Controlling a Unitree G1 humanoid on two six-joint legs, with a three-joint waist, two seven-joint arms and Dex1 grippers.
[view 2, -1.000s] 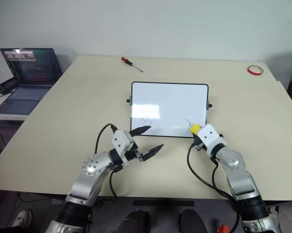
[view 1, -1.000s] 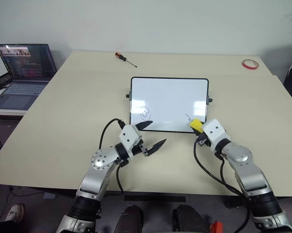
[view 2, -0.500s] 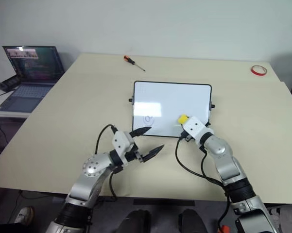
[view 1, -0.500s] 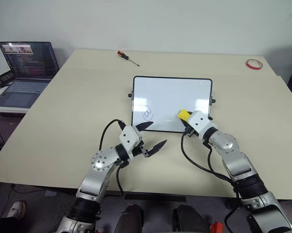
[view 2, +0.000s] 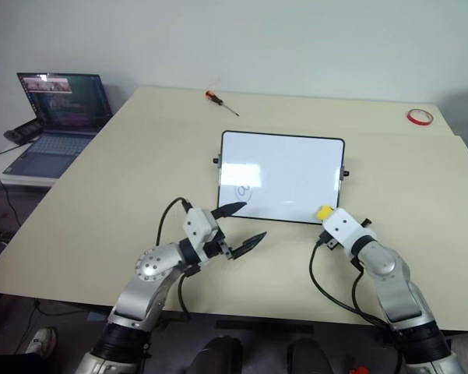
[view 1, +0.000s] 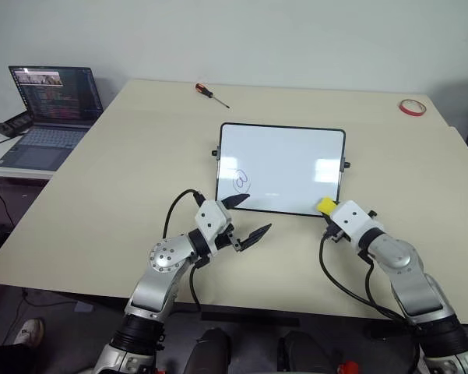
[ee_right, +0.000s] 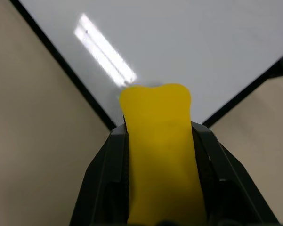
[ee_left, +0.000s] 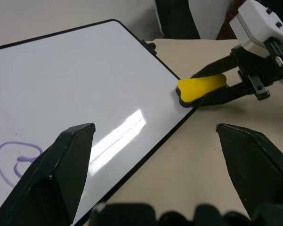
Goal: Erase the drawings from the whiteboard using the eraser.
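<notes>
Whiteboard (view 1: 282,168) lies flat near the middle of the beige table (view 1: 101,202), its long sides running left to right in front of you. Your eraser (view 1: 326,206), a small yellow block, sits at the board's near right corner, right at the black frame. Your right gripper (ee_right: 156,141) is clamped on the eraser, one black finger pressed against each long side, with the yellow tip poking out ahead of the fingers over the board's corner.

One drawing (view 1: 242,182), a blue circled squiggle, shows on the near left part of the board. The surface around the eraser looks clean white, with bright ceiling-light reflections on it.

Your left gripper (view 1: 245,217) hovers just off the board's near left corner, jaws spread wide apart and holding nothing. One fingertip reaches over the board's near edge close to the squiggle, while the other points across the bare table.

A red-handled screwdriver (view 1: 211,95) lies at the table's far edge, well apart from the board. A red tape ring (view 1: 412,107) rests near the far right corner. An open laptop (view 1: 51,113) stands on a separate surface off to your left.
</notes>
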